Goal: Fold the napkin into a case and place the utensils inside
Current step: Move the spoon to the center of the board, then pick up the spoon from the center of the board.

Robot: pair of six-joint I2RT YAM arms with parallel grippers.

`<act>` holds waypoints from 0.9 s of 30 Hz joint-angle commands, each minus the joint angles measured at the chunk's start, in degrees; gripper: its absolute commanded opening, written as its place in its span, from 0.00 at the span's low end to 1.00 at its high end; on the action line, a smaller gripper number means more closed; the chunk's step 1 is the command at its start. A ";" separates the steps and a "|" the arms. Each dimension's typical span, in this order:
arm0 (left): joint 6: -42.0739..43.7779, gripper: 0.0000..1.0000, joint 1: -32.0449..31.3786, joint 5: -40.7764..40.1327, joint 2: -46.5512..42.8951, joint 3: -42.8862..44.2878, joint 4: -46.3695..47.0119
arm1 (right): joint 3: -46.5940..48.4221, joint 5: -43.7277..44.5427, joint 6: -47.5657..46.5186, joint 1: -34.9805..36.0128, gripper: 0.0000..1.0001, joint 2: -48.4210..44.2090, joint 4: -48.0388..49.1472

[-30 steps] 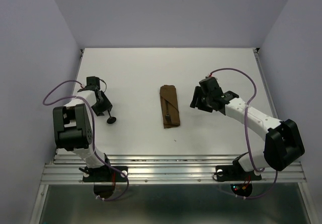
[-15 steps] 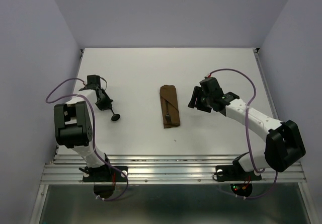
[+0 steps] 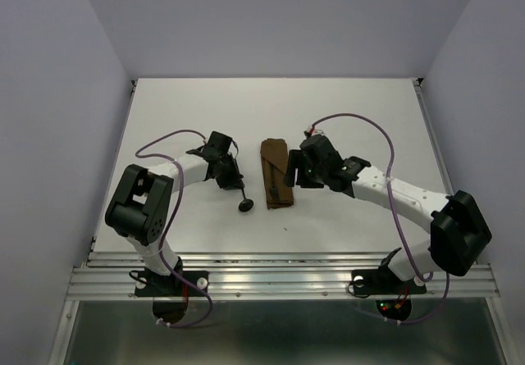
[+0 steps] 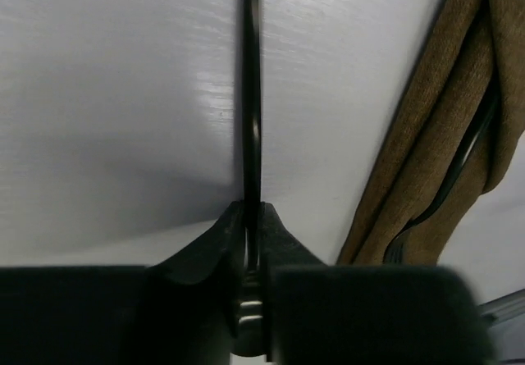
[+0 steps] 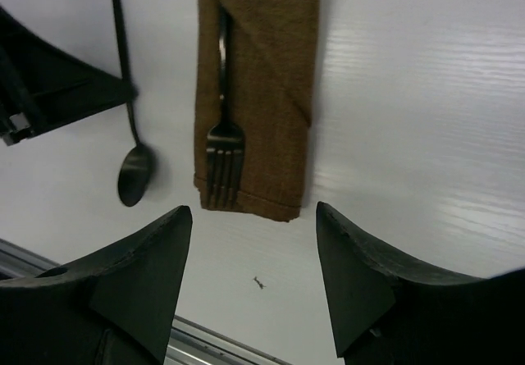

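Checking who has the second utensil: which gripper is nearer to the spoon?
Left. The left gripper is shut on the spoon by its handle, just left of the case. The right gripper hangs open at the case's right side, across the case from the spoon.

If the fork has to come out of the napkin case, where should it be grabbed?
Probably grip the fork at its neck, from above at the near end of the case; its handle tip is tucked under the diagonal fold.

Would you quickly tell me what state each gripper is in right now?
Left gripper: shut on the spoon, gripping its handle.
Right gripper: open, holding nothing, near the folded napkin.
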 commanded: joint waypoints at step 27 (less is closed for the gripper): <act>12.98 0.62 22.30 -6.99 -16.99 11.30 -17.97 | 40.95 13.25 -4.69 16.94 0.61 41.76 -9.33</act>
